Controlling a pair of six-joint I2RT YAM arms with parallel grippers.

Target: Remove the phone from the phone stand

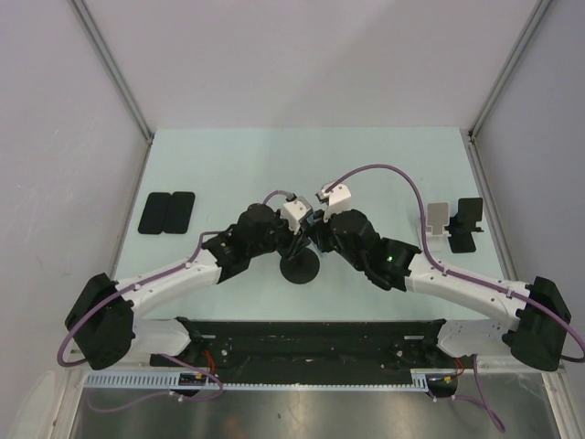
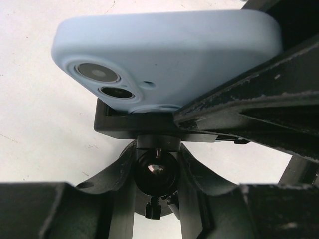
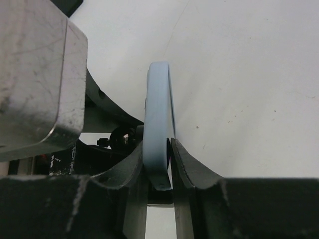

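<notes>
The phone (image 2: 169, 55), in a light blue case with two camera lenses, lies in the black cradle (image 2: 124, 127) of the phone stand. In the top view only the stand's round base (image 1: 300, 270) shows, with both grippers meeting above it. My left gripper (image 2: 157, 174) is shut on the stand's ball joint just under the cradle; it shows in the top view (image 1: 292, 242). My right gripper (image 3: 158, 167) is shut on the phone's edge (image 3: 157, 109), one finger on each face; it shows in the top view (image 1: 316, 240). The phone is mostly hidden in the top view.
Two flat black pads (image 1: 167, 212) lie at the left of the table. A white stand (image 1: 439, 220) and a black stand (image 1: 469, 222) are at the right edge. A metal part of the left arm (image 3: 35, 74) sits close to the right gripper.
</notes>
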